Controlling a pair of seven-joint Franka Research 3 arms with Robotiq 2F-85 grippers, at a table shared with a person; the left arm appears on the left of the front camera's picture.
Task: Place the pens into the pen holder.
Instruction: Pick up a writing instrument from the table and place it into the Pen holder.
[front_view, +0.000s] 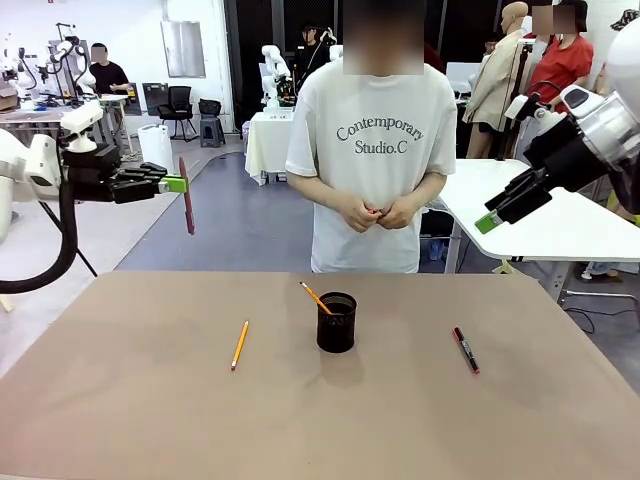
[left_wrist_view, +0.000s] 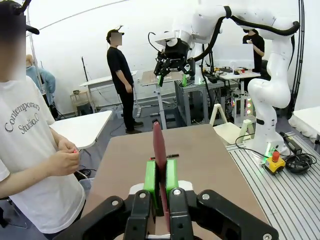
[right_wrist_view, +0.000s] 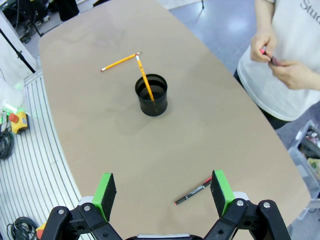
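A dark red pen (front_view: 187, 205) is clamped vertically between the pads of the left gripper (front_view: 175, 184), which is held high above the left edge of the table (front_view: 150, 420). The right gripper (front_view: 490, 222) is raised above the right edge, its jaws spread wide with nothing between them. The black mesh pen holder (front_view: 336, 322) is set mid-table, nearer the far edge, and one yellow pencil (front_view: 314, 297) is leaned inside it. A second pencil (front_view: 240, 345) is laid flat toward the left edge, and a black marker (front_view: 465, 350) with red ends toward the right edge. The person's hands (front_view: 375, 212) are held close together beyond the far edge.
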